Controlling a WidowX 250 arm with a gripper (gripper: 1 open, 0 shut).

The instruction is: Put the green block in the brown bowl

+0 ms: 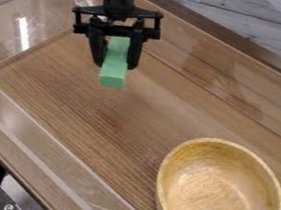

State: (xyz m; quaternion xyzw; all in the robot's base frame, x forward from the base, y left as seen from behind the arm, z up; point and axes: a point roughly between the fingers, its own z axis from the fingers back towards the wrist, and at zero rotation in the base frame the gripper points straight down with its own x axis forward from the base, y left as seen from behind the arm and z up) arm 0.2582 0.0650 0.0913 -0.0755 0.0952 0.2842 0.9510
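My black gripper [115, 54] hangs over the upper left of the wooden table, pointing down, with its two fingers shut on the green block [116, 64]. The bar hangs upright between the fingers, its lower end sticking out below them, just above the table top. The brown bowl [222, 193] sits at the lower right, wide, shallow and with nothing in it. It lies well away from the gripper, down and to the right.
Clear plastic walls [44, 10] enclose the table on the left and front. A pale stone-look wall [252, 19] runs behind. Bare wood [85, 128] lies between the gripper and the bowl.
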